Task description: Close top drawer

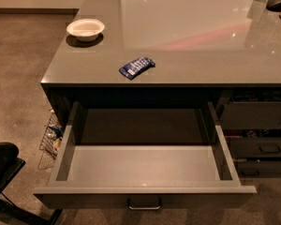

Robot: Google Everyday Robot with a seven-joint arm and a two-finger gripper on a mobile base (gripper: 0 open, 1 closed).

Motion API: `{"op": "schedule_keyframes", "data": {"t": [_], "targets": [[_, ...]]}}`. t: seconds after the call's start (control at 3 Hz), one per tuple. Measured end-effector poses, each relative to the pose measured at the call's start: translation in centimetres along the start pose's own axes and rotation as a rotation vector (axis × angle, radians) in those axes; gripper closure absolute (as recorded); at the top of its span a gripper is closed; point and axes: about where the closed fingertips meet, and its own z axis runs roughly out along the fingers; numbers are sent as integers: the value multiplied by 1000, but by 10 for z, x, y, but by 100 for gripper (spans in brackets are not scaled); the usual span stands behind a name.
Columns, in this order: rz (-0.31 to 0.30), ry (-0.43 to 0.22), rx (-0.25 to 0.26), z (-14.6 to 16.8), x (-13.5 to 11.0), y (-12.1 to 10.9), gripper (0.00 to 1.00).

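The top drawer (143, 165) is pulled far out from under the grey counter (192, 55). Its lighter-grey floor and walls show, with nothing lying inside. Its dark flat front sits at the bottom of the view, with a small metal bar handle (144, 204) at its centre. My gripper is not in view. A black shape (4, 165) at the lower left, beside the drawer's front corner, looks like part of a chair.
On the counter lie a white bowl (85, 29) at the far left and a blue packet (136, 67) near the front edge. Other dark drawer fronts (260, 116) stack at the right, slightly out. A wire basket (50, 137) stands on the floor at the left.
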Motion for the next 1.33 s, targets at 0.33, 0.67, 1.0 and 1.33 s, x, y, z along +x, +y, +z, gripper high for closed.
{"op": "schedule_keyframes", "data": {"t": [0.33,0.67,1.0,1.33], "targets": [[-7,-4,-25,32,2,14,100],[-33,-63,-81,102,5,29,100],[-94,-154,-114,168,-3,21,100],[-154,-228,-137,217,-21,5,100]]}}
